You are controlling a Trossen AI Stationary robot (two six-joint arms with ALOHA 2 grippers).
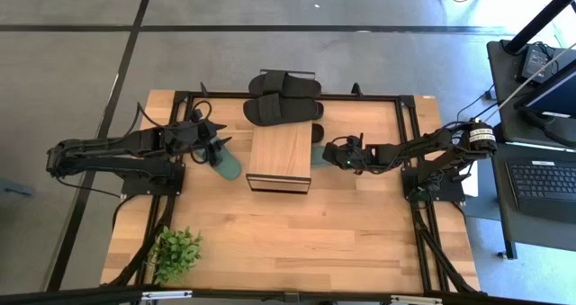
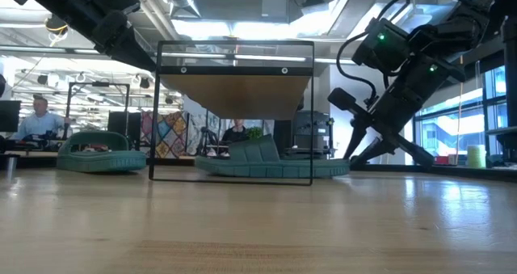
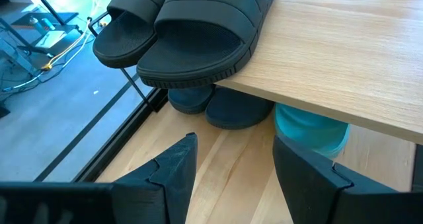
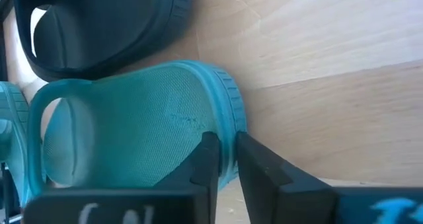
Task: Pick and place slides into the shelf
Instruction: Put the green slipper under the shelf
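Observation:
The shelf [image 1: 279, 158] stands mid-table. Two black slides [image 1: 283, 110] lie side by side on the far part of its plank top [image 3: 344, 52], and two more dark ones [image 3: 218, 106] sit on the table beneath. One green slide [image 1: 228, 166] lies flat left of the shelf, with my left gripper [image 1: 213, 148] hovering open above it. A second green slide [image 2: 266, 162] lies partly under the shelf's right side. My right gripper [image 4: 228, 159] is shut on this slide's end. My right gripper pinches the green slide's sole rim [image 4: 228, 128] at the end that sticks out from under the shelf. One finger [image 4: 206, 159] is on the footbed side and the other on the outer edge. It comes slanting down from the table's right. The slide lies flat on the table.
A small potted plant [image 1: 175, 253] stands at the near-left corner. Black frame rails [image 1: 409, 161] run along the table's sides. The near half of the table top [image 1: 297, 237] holds nothing else. People sit in the room beyond [image 2: 36, 120].

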